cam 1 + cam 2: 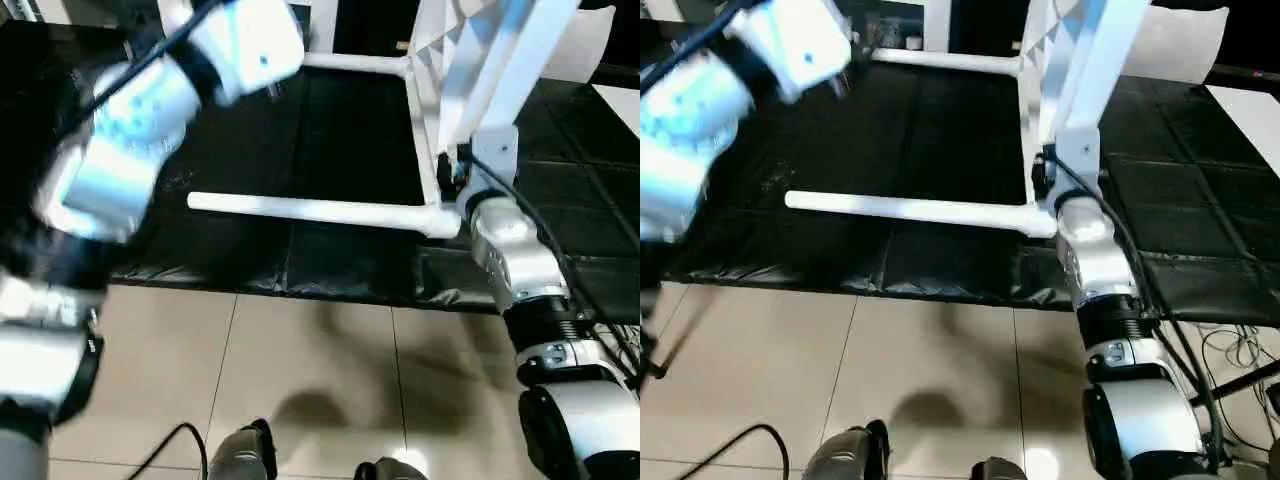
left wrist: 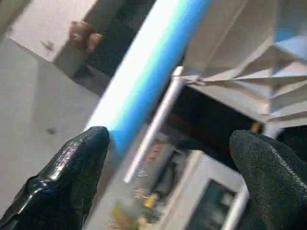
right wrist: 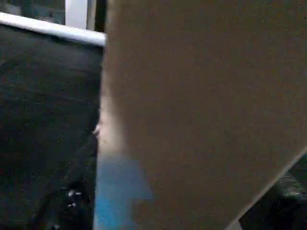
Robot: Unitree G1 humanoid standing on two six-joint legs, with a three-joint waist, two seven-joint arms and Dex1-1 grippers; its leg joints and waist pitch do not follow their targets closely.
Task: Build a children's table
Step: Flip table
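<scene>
The children's table top (image 1: 432, 60) stands on its edge on the black work table, ribbed underside (image 2: 259, 57) facing left. Two white legs stick out sideways from its corner sockets, a near one (image 1: 320, 211) and a far one (image 1: 352, 63). The top's white near edge slants up at the top right. My right gripper (image 1: 455, 172) is against the top's lower near corner, and the right wrist view looks onto a flat panel (image 3: 206, 105) up close. My left arm (image 1: 150, 110) is raised at the left. Its gripper (image 2: 170, 143) is open, with the tube leg (image 2: 148, 67) beyond its fingers (image 2: 81, 158).
The black-covered work table (image 1: 330, 130) ends at a front edge above the beige tile floor (image 1: 320, 380). My feet (image 1: 240, 455) and a black cable (image 1: 170, 445) show at the bottom. More cables (image 1: 1230, 350) lie at the right. A white sheet (image 1: 600, 50) rests at the back right.
</scene>
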